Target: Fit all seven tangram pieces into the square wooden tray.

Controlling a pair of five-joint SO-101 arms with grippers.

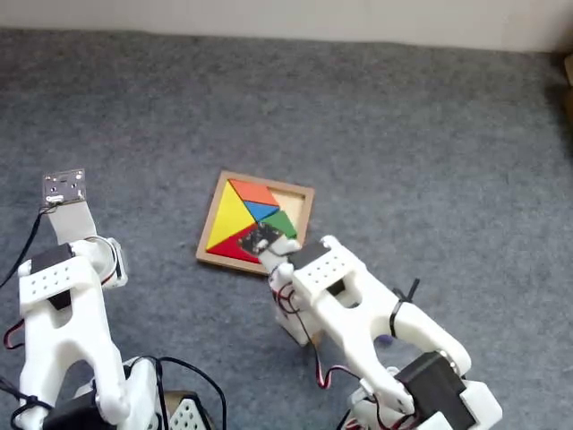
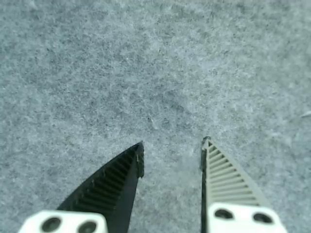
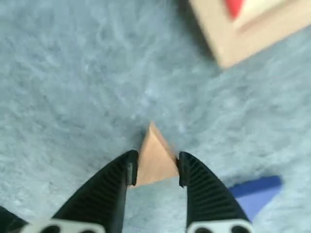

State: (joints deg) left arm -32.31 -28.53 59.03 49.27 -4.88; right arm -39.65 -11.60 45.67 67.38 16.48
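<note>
While my right jaws pinch the tan triangle [image 3: 154, 160] by its sloping edges just off the wooden tray [image 3: 243, 46], and my left jaws gape empty well apart from it, I fear the piece may squirt free or twist.

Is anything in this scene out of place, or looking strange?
Nothing looks damaged, but two pieces are outside the wooden tray. A blue piece lies on the grey carpet close to the right gripper, which is shut on a pale wooden triangle.
</note>
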